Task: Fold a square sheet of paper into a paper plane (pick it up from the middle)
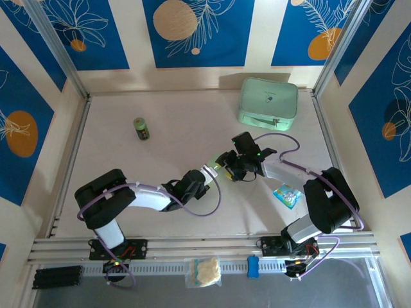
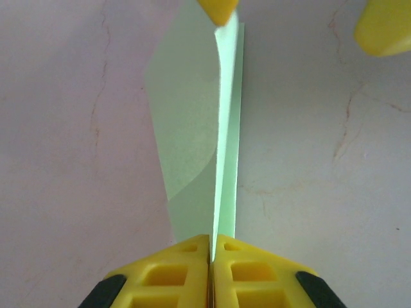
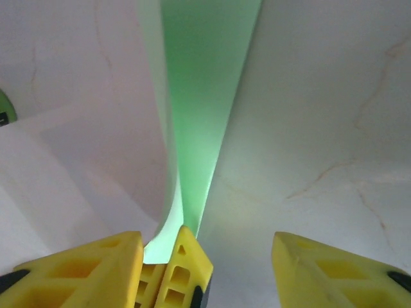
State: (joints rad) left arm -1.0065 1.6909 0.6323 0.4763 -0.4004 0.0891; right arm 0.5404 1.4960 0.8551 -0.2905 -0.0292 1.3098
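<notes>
Worktop [image 1: 167,115]: pale, crack-veined; blue floral walls [image 1: 199,32] around.
Top view: mint-green case [image 1: 268,101] beyond pale green paper [image 1: 215,168].
Left jaws: pinching the pale green paper.
Right jaws: spread beside it.

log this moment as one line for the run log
left gripper: shut on narrow folded pale green paper sheet | right gripper: open, sheet against one finger | sheet: folded lengthwise, spans between grippers

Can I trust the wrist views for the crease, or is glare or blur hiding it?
Left wrist: folded paper unevenly lit, crease crisp, right hand at top blurred. Right wrist: paper glows bright translucent green, edges soft, crease unclear. Top external: paper a small pale green patch.
</notes>
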